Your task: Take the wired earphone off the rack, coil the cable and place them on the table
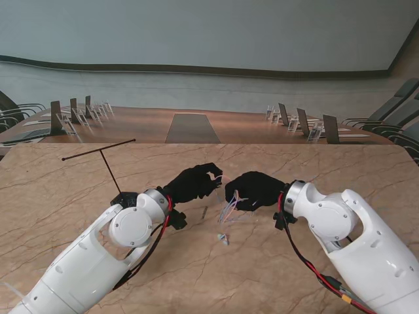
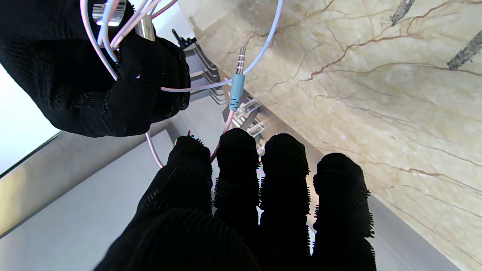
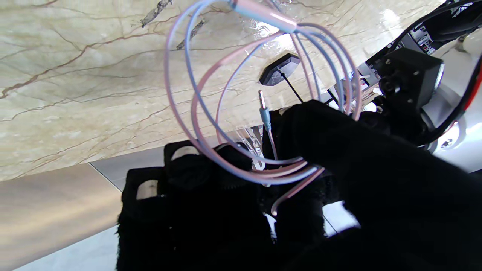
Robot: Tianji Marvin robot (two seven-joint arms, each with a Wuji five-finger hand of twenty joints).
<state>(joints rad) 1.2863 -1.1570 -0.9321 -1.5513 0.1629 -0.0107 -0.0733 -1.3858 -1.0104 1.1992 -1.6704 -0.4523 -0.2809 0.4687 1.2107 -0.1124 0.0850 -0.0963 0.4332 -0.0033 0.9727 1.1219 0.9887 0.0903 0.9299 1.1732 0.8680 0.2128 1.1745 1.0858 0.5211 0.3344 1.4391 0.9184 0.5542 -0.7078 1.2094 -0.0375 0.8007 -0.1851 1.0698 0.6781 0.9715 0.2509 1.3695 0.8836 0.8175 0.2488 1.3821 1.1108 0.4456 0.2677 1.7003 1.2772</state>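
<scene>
Marble-patterned table (image 1: 65,190) fills the stand view, a conference room with rows of seats beyond its far edge. Near the left side the rack (image 1: 105,157), a thin black T-bar on a dark foot, stands bare: the earphone is off it. Both gloved hands meet above the middle of the table. The right hand (image 1: 254,190) is closed around a bundle of pink-and-blue cable (image 1: 228,210), loops dangling from its fingers. I judge it serves as the spool, holding finished turns so they cannot spring apart. The left hand (image 1: 194,183) has its fingers curled toward the right one, pinching the free end.

Now the wrist cameras earn their keep. From the stand the cable is a faint wisp; the right wrist view shows several stacked loops (image 3: 233,124) hooked over the fingers. The left wrist view shows the blue plug (image 2: 235,88), metal tip bare, on a short tail running between the left fingertips (image 2: 236,148). Coiling looks nearly done; only that tail remains. The earbuds hang from the cable below the right hand.
</scene>
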